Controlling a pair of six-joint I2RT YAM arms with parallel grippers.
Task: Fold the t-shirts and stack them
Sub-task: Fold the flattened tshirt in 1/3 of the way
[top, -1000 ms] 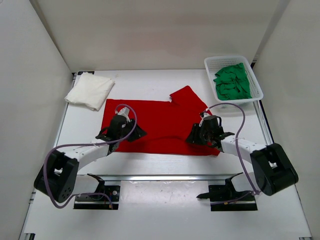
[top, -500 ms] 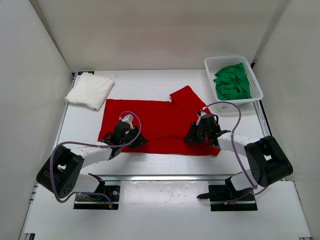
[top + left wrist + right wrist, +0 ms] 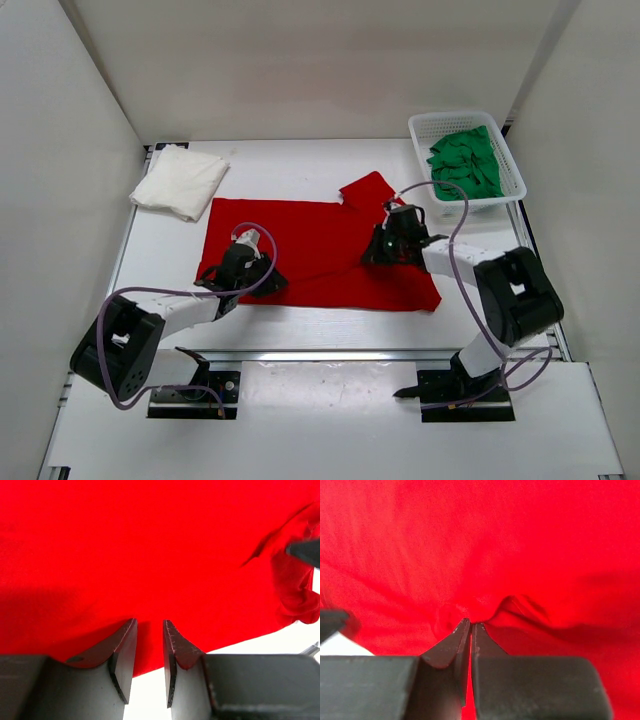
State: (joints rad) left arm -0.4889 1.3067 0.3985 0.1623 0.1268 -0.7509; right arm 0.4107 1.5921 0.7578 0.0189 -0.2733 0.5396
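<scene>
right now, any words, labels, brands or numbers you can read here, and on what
No text can be read.
The red t-shirt, white t-shirt, green t-shirt and basket show no print.
The white patch at the red collar is too small to read.

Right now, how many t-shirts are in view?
3. The white t-shirt lies folded at far left, the red t-shirt is spread in the middle, the green t-shirt is crumpled in the basket at far right. Others may hide beneath it.
</scene>
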